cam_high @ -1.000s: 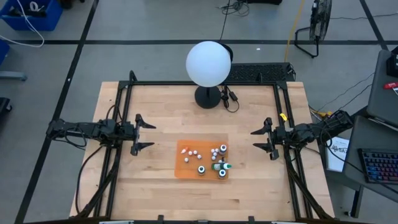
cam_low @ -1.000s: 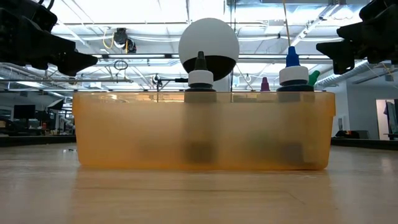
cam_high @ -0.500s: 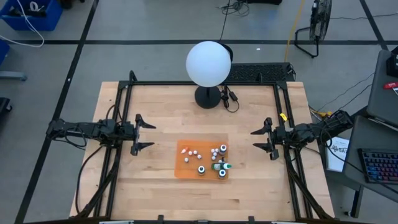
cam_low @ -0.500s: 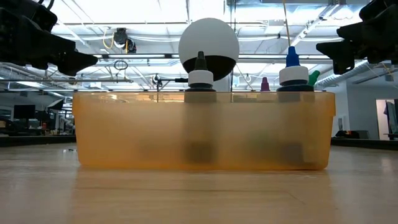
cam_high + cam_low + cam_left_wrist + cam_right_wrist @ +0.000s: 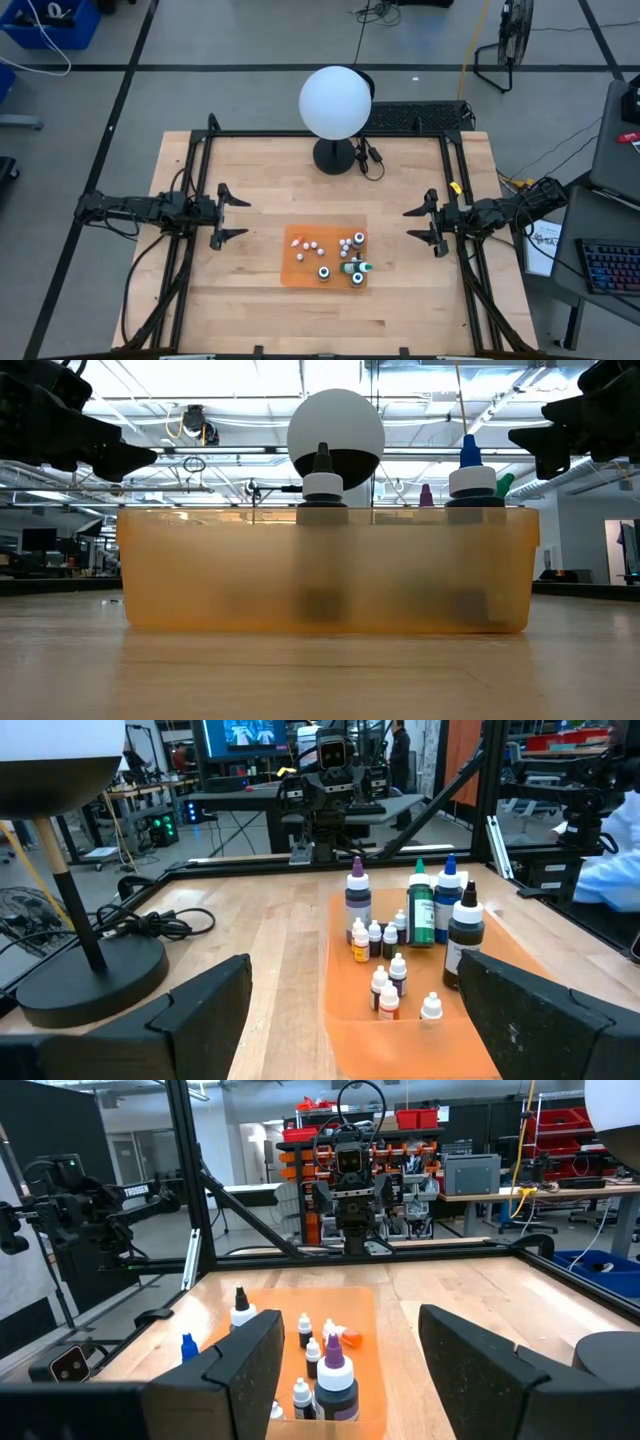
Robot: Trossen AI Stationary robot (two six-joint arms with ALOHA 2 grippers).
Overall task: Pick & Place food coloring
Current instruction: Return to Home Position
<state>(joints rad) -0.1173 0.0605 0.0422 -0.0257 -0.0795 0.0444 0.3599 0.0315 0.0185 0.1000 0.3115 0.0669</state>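
While both arms waited at the table's side edges, the left gripper point(image 5: 246, 218) and right gripper point(image 5: 407, 223) had their fingers spread wide, grasping nothing. Between the two sets of fingertips, well apart from each and unobstructed, sat one translucent orange rectangular plastic container point(image 5: 298, 270) on the pale wooden table point(image 5: 250, 170). Inside it stood the food coloring bottles point(image 5: 416, 912): four larger dark ones and roughly eight tiny whitish ones. One white globe lamp point(image 5: 335, 102) stood off to the fingers' side.
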